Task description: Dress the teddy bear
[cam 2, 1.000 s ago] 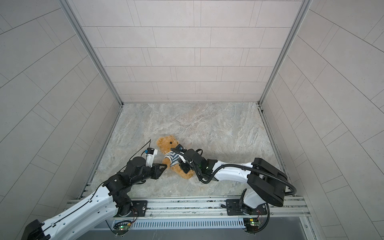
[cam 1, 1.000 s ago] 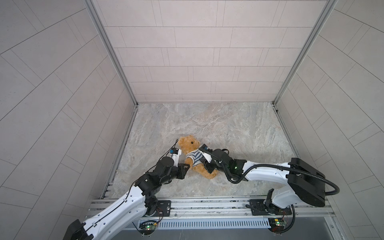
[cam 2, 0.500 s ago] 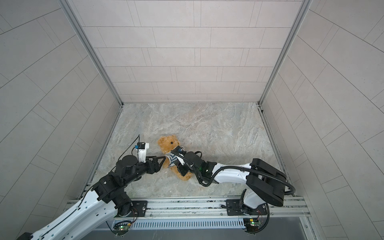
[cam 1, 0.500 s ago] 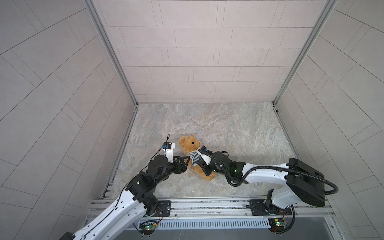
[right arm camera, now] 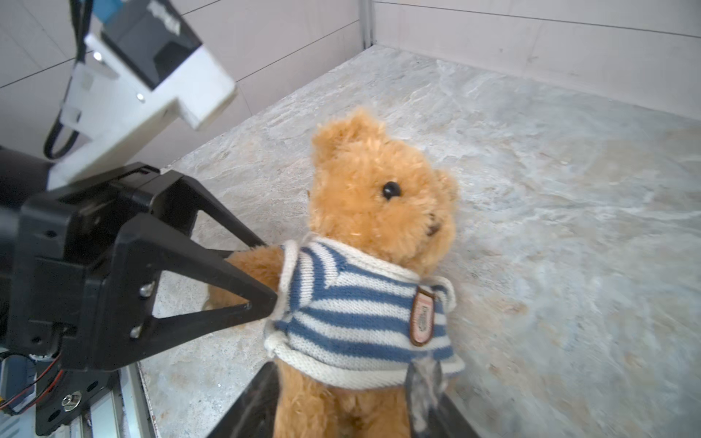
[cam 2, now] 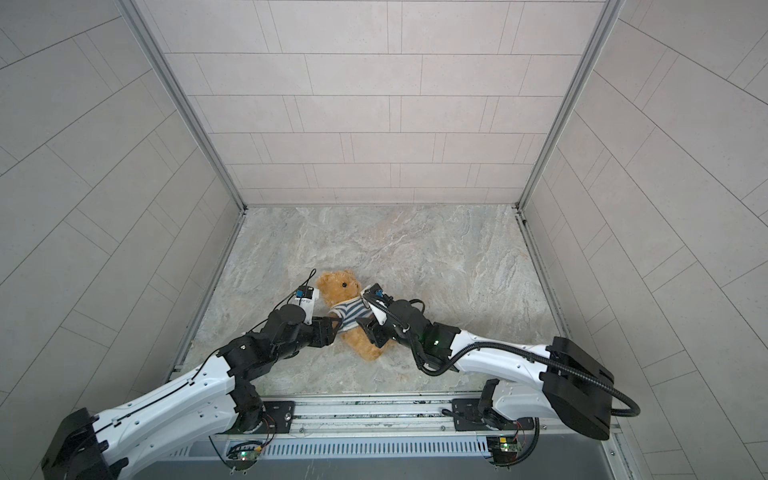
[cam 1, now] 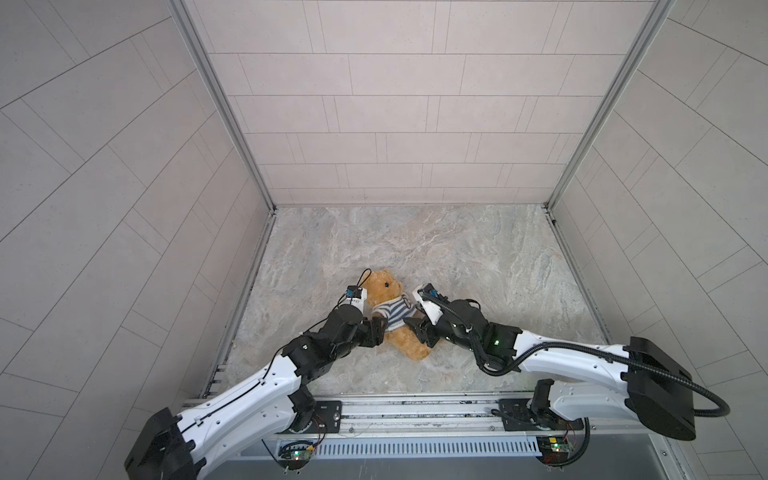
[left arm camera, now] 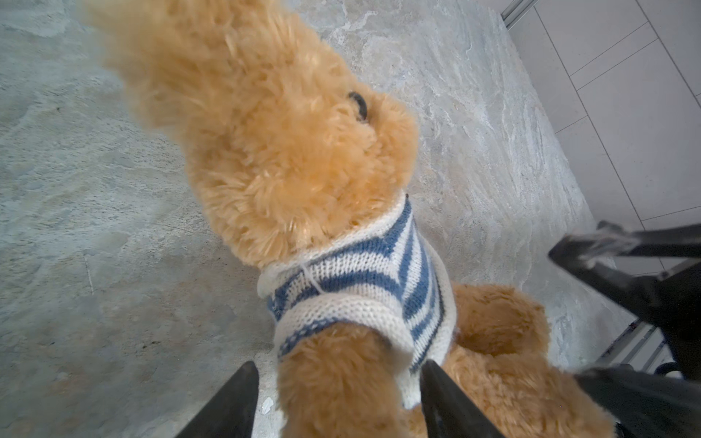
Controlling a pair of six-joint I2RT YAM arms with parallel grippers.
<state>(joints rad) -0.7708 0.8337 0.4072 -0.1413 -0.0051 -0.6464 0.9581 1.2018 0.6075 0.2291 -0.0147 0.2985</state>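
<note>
Grey marbled floor (cam 1: 436,249), stone-veined. teddy bear (cam 1: 383,287) lies front-left of centre, between both arms, fur fluffy golden. Knit navy-white striped shirt (cam 1: 394,312) on torso. left gripper (left arm camera: 341,383): jaws apart, straddling bear's arm. right gripper (right arm camera: 341,394): jaws apart beside bear's hips. Right wrist view alone shows brown oval badge (right arm camera: 422,318) clearly; left wrist view catches bear's side only.

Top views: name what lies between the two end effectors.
The teddy bear, in its striped shirt, lies between the left end effector and the right end effector; both top views show it.
</note>
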